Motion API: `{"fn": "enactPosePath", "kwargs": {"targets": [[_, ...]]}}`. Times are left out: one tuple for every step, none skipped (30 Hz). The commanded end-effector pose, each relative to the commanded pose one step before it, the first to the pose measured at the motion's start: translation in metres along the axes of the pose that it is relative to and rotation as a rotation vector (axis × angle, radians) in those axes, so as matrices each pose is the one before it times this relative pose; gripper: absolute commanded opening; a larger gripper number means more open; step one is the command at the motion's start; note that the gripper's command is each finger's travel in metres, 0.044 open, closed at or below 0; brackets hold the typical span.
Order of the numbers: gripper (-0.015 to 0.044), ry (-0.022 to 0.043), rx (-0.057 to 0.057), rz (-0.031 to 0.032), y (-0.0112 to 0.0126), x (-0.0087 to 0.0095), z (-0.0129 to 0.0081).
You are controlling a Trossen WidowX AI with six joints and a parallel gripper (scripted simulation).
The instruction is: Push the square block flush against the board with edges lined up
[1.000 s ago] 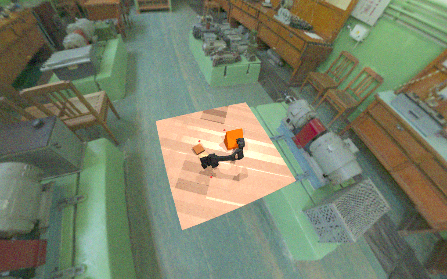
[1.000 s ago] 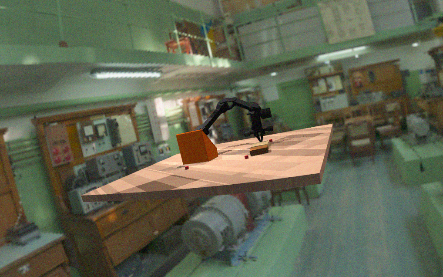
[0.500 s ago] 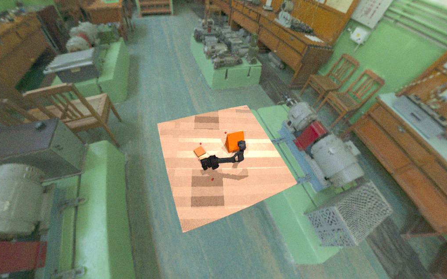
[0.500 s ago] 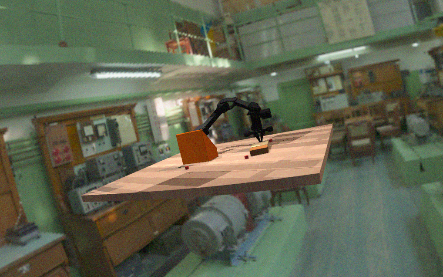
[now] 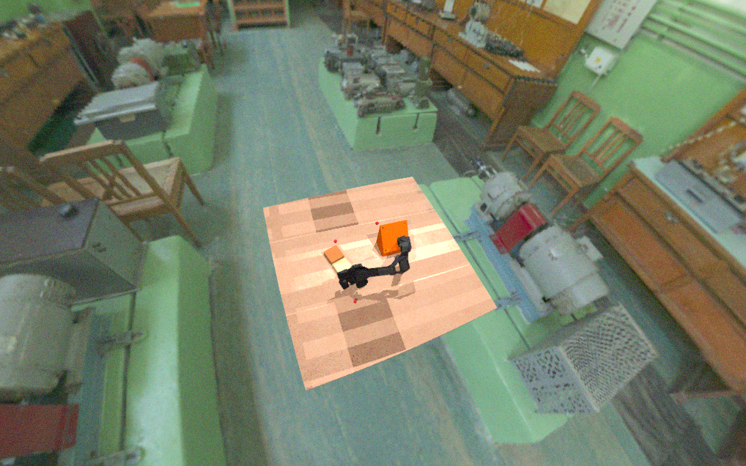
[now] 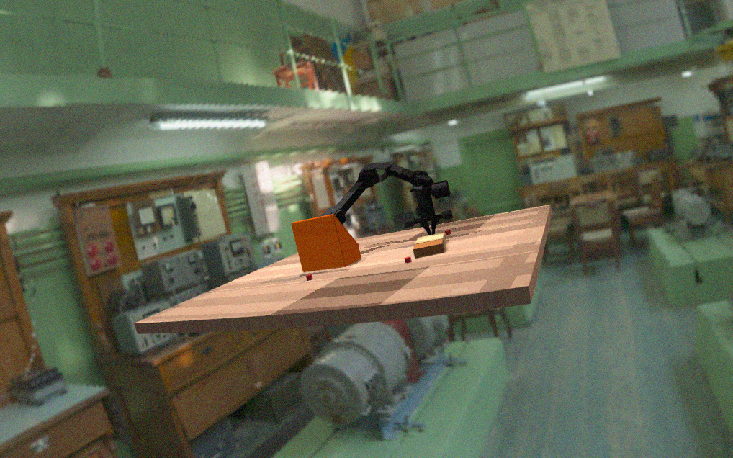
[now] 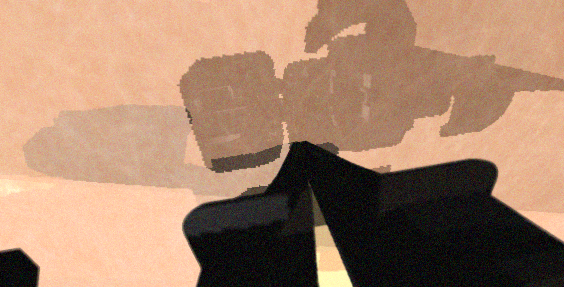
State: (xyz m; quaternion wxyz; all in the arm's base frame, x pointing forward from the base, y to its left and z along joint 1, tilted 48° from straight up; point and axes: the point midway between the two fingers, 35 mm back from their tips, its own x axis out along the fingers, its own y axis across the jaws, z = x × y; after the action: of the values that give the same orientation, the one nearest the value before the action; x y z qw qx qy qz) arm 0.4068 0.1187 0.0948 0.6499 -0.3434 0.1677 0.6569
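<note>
The brown board [image 5: 334, 253] [image 6: 429, 251] lies flat on the table. The pale yellow square block [image 5: 341, 264] [image 6: 438, 238] lies on its arm side, with no clear gap between them in the top and exterior views. Their sides look nearly parallel, but whether whole sides touch or edges are even is too small to tell. My gripper [image 6: 431, 232] [image 7: 300, 148] is shut and empty. It points down low at the block's far side from the board. The hand hides part of the block in the top view; in the wrist view a sliver of the block [image 7: 334, 278] shows between the fingers.
An orange wedge-shaped box [image 5: 392, 236] [image 6: 324, 243] stands near the arm's base. Small red cubes lie on the table: one [image 5: 335, 240] [image 6: 407, 259] near the board, one [image 5: 377, 223] [image 6: 309, 276] by the orange box, one [image 5: 355, 300] [image 6: 447, 232] beyond the hand.
</note>
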Motion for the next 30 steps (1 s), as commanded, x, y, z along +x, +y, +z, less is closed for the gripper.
{"fn": "enactPosePath", "kwargs": {"targets": [[0.0,0.00371,0.0022,-0.00262,-0.00078,-0.00134,0.00634],[0.0,-0.00011,0.0,-0.00004,-0.00006,-0.00001,0.00167],[0.0,-0.00012,0.0,-0.00005,-0.00005,-0.00002,0.00167],[0.0,-0.00013,0.0,-0.00005,-0.00005,-0.00002,0.00167],[0.0,-0.00014,0.0,-0.00005,-0.00004,-0.00002,0.00167],[0.0,-0.00015,0.0,-0.00005,-0.00003,-0.00002,0.00167],[0.0,-0.00016,0.0,-0.00006,-0.00003,-0.00002,0.00167],[0.0,-0.00016,0.0,-0.00006,-0.00002,-0.00002,0.00167],[0.0,-0.00017,0.0,-0.00006,-0.00001,-0.00002,0.00167],[0.0,-0.00018,0.0,-0.00006,-0.00001,-0.00002,0.00167],[0.0,-0.00019,0.0,-0.00007,0.0,-0.00003,0.00167],[0.0,-0.00013,0.0,-0.00004,0.0,-0.00002,0.00109],[0.0,-0.00307,-0.0036,0.00214,0.00003,-0.0015,-0.00437],[0.0,0.0016,0.0006,-0.00004,-0.00045,-0.00933,-0.00034],[0.0,0.00196,0.0011,-0.00019,-0.00019,-0.01564,-0.00024],[0.0,0.00109,0.0012,-0.00039,0.00048,-0.01571,0.00018],[0.0,0.00024,0.0008,-0.00035,0.00061,-0.00944,0.00032],[0.0,0.00001,0.0003,-0.00014,0.00025,-0.00315,0.00014],[0.0,0.0,0.0,0.0,0.0,0.0,0.0],[0.0,0.0,0.0,0.0,0.0,0.0,0.0],[0.0,0.0,0.0,0.0,0.0,0.0,0.0],[0.0,0.0,0.0,0.0,0.0,0.0,0.0],[0.0,0.00013,-0.0002,0.00002,0.00007,0.00002,-0.00335],[0.0,0.00019,-0.0005,-0.00001,0.00038,0.00002,-0.01004],[0.0,-0.0001,-0.0005,-0.00012,0.00063,-0.00002,-0.01001],[0.0,-0.0001,-0.0002,-0.00007,0.00027,-0.00001,-0.00333],[0.0,0.0,0.0,0.0,0.0,0.0,0.0],[0.0,0.0,0.0,0.0,0.0,0.0,0.0],[0.0,0.00023,0.0,0.00006,-0.00025,0.00307,-0.00013],[0.0,0.00047,-0.0001,0.00009,-0.0006,0.00921,-0.00028]]}}
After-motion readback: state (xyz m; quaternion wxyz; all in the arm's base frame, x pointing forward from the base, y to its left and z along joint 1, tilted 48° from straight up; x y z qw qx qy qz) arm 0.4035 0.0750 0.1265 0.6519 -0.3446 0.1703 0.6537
